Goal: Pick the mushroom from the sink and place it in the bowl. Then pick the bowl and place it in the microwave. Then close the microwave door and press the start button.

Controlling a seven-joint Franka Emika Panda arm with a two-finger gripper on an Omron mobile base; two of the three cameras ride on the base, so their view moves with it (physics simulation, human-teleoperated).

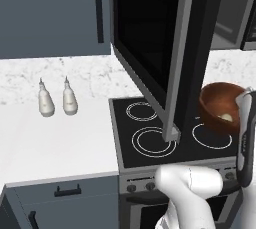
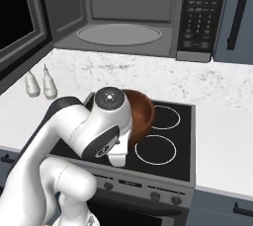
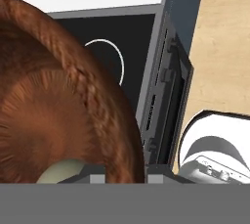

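Note:
My gripper (image 3: 125,173) is shut on the rim of the reddish-brown bowl (image 1: 220,104), with one finger inside and one outside. The bowl (image 2: 141,114) hangs tilted over the black stove top (image 1: 150,123). A pale mushroom (image 1: 226,117) lies at the bottom of the bowl (image 3: 44,115), and its cap (image 3: 61,173) peeks up beside my inner finger. The microwave (image 2: 118,30) stands open above the stove, its grey cavity and round turntable bare. Its door (image 1: 150,38) swings out to the left. The button panel (image 2: 200,18) is on the right. The sink is out of view.
Two white squeeze bottles (image 1: 55,99) stand on the white counter (image 1: 55,143) left of the stove. The open door's lower corner (image 1: 171,132) hangs low over the left burners. Blue-grey cabinets (image 1: 50,13) flank the microwave. My own arm (image 2: 94,126) is clear of the front left burner.

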